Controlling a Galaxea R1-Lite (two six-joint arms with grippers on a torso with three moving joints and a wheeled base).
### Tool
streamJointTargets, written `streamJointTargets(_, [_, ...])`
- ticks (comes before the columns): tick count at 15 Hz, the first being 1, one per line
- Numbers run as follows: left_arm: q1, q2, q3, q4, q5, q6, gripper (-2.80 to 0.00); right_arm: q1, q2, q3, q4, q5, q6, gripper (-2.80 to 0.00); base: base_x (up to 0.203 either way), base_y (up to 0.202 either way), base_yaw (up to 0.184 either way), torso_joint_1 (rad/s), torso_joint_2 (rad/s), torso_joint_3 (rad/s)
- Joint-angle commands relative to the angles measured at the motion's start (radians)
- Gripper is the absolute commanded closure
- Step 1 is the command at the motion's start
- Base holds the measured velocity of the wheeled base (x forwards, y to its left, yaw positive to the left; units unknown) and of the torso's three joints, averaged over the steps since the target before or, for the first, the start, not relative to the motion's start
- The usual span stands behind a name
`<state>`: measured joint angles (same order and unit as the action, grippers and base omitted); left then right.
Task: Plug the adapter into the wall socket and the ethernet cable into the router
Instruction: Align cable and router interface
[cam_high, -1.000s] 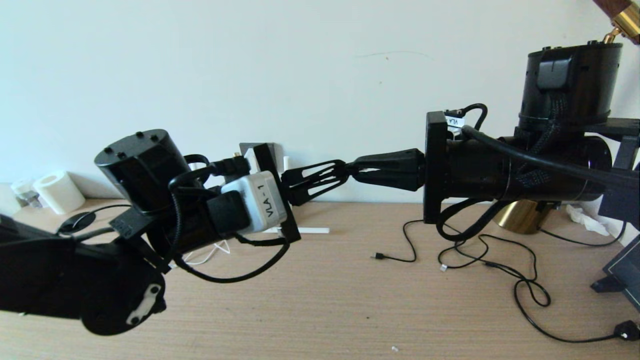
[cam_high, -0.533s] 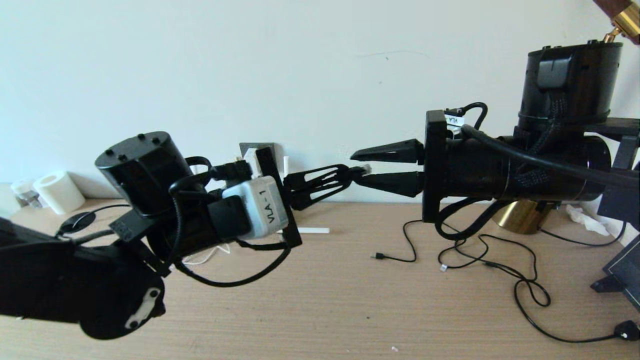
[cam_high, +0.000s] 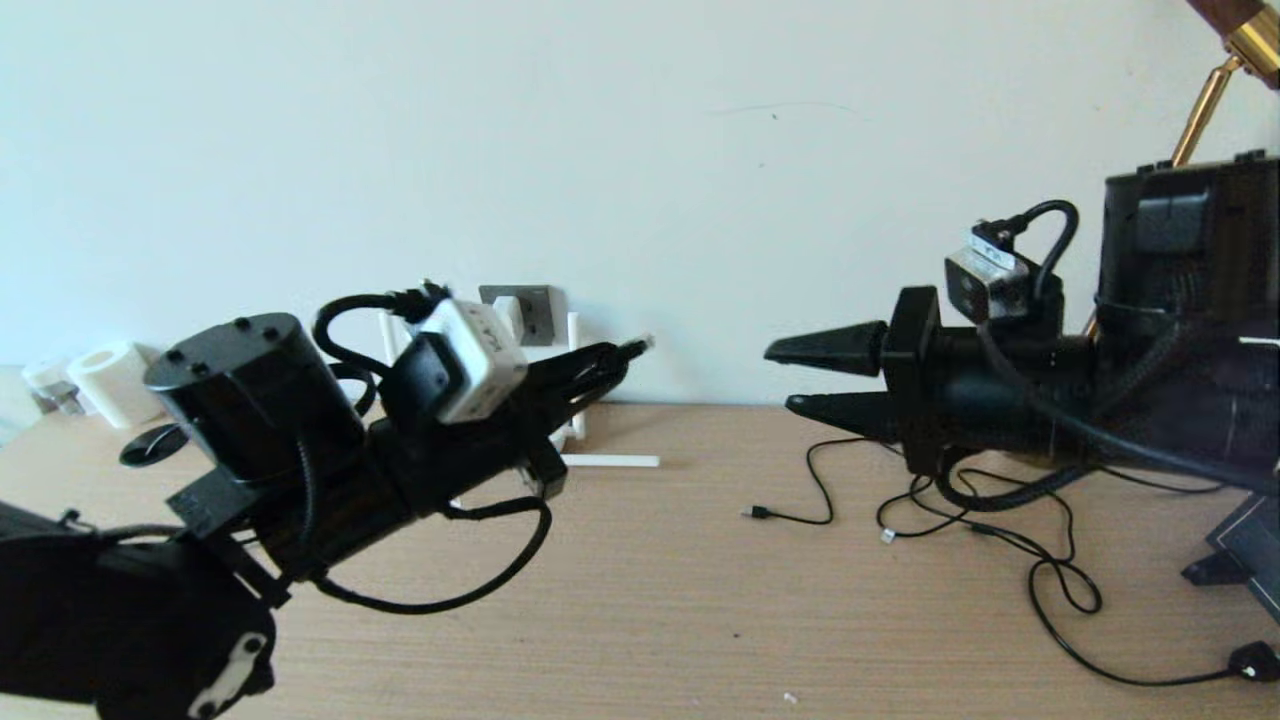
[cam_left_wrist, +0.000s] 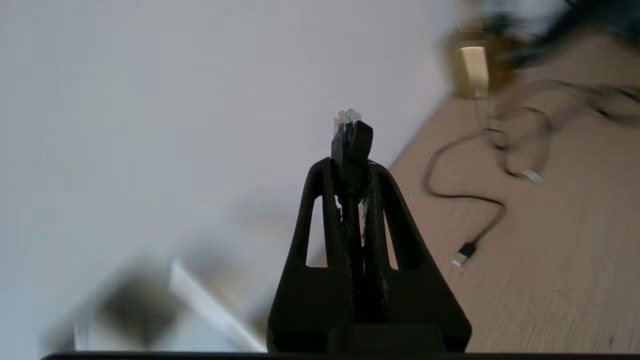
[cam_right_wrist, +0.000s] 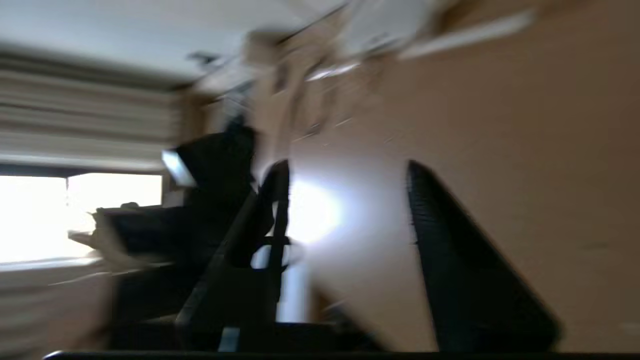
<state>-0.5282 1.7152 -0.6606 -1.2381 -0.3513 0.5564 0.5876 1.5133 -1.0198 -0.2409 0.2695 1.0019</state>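
From the head view, I held the ethernet cable (cam_high: 634, 347) clamped in my left tool (cam_high: 600, 368), its connector in the air just right of the wall socket (cam_high: 518, 312). The adapter (cam_high: 506, 312) seemed already plugged there; the router (cam_high: 575, 425) was mostly hidden. My right tool (cam_high: 830, 377) stood apart, empty.

In the left wrist view, the clear plug tip stuck out beyond the fingers (cam_left_wrist: 327, 200).

The right wrist view was too blurred. I could read no label.

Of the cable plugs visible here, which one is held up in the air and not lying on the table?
The ethernet cable plug: the shut left gripper holds it in the air. The small black plug and the pale plug lie on the table.
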Motion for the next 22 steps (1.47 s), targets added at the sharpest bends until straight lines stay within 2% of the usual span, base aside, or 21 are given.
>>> streamJointTargets(1, [0.006,-0.012,0.028,-0.026,0.115,-0.168,0.00,0.013,-0.114,0.082,0.002,-0.175,-0.189,0.00,0.000,0.000,0.000,0.000,0.00,0.000])
streamJointTargets(2, [0.007,-0.016,0.037,-0.036,0.204,-0.279,0.00,0.027,-0.188,0.135,0.010,-0.236,-0.246,0.00,0.000,0.000,0.000,0.000,0.00,0.000])
streamJointTargets(3, [0.008,-0.014,0.042,-0.037,0.309,-0.362,0.00,0.039,-0.269,0.182,0.030,-0.275,-0.298,0.00,0.000,0.000,0.000,0.000,0.00,0.000])
streamJointTargets(5, [0.015,0.020,0.064,-0.029,0.511,-0.475,0.00,0.052,-0.476,0.265,0.131,-0.334,-0.435,0.00,0.000,0.000,0.000,0.000,0.00,0.000])
streamJointTargets(8, [0.039,0.087,0.137,-0.028,0.623,-0.499,0.00,0.048,-0.766,0.375,0.347,-0.417,-0.633,0.00,0.000,0.000,0.000,0.000,0.00,0.000])
streamJointTargets(9, [0.039,0.111,0.139,-0.031,0.669,-0.500,0.00,0.013,-0.844,0.420,0.400,-0.446,-0.717,0.00,0.000,0.000,0.000,0.000,0.00,0.000])
streamJointTargets(10, [0.040,0.124,0.143,-0.032,0.700,-0.506,0.00,-0.064,-0.911,0.466,0.433,-0.474,-0.816,0.00,0.000,0.000,0.000,0.000,0.00,0.000])
streamJointTargets(12, [0.039,0.134,0.147,-0.032,0.711,-0.524,0.00,-0.252,-1.073,0.527,0.467,-0.502,-0.989,0.00,0.000,0.000,0.000,0.000,0.00,0.000])
streamJointTargets(14, [0.031,0.121,0.179,-0.032,0.709,-0.521,0.00,-0.412,-1.211,0.589,0.479,-0.487,-1.048,0.00,0.000,0.000,0.000,0.000,0.00,0.000])
streamJointTargets(15, [0.029,0.119,0.190,-0.032,0.706,-0.520,0.00,-0.448,-1.240,0.652,0.457,-0.493,-1.033,0.00,0.000,0.000,0.000,0.000,0.00,0.000])
streamJointTargets(17, [0.028,0.084,0.247,-0.031,0.701,-0.519,0.00,-0.450,-1.239,0.811,0.363,-0.490,-1.010,0.00,0.000,0.000,0.000,0.000,0.00,0.000])
streamJointTargets(18, [0.028,0.078,0.271,-0.029,0.686,-0.520,0.00,-0.450,-1.239,0.904,0.304,-0.468,-1.026,0.00,0.000,0.000,0.000,0.000,0.00,0.000])
streamJointTargets(19, [0.028,0.076,0.285,-0.030,0.677,-0.522,0.00,-0.450,-1.238,0.966,0.258,-0.401,-1.046,0.00,0.000,0.000,0.000,0.000,0.00,0.000])
streamJointTargets(20, [0.028,0.070,0.294,-0.032,0.675,-0.524,0.00,-0.450,-1.237,1.000,0.235,-0.305,-1.044,0.00,0.000,0.000,0.000,0.000,0.00,0.000])
streamJointTargets(22, [0.028,0.067,0.285,-0.035,0.676,-0.544,0.00,-0.451,-1.232,0.998,0.303,-0.276,-1.059,0.00,0.000,0.000,0.000,0.000,0.00,0.000])
